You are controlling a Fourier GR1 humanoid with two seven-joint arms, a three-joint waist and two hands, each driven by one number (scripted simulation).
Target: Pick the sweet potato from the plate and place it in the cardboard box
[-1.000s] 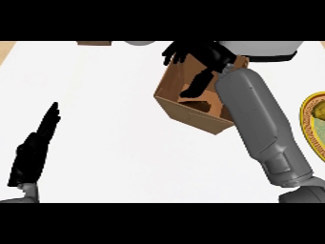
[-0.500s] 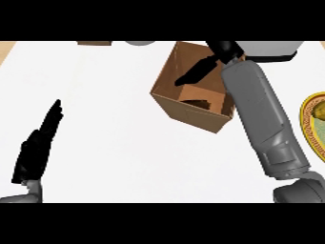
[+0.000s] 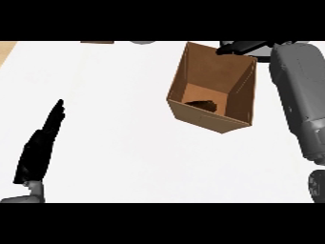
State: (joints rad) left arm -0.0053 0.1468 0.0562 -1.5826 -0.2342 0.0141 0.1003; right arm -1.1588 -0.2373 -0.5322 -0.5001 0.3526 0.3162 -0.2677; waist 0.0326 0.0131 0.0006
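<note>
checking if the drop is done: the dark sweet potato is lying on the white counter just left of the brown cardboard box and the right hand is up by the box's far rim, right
Not quite. In the head view the dark sweet potato lies inside the open brown cardboard box, on its floor, not on the white counter beside it. The rest holds: the black right hand is up by the box's far rim.

Light was bright and even over the white worktop (image 3: pixel 123 143), which read nearly blown out, with no glare spots and barely any cast shadow on it. The box (image 3: pixel 210 119) was lit on its inner left wall and dimmer on its right wall, with a dark patch low inside. The left hand (image 3: pixel 38 150) showed as a flat black shape without surface detail. The right forearm (image 3: pixel 309 105) carried soft grey shading.
</note>
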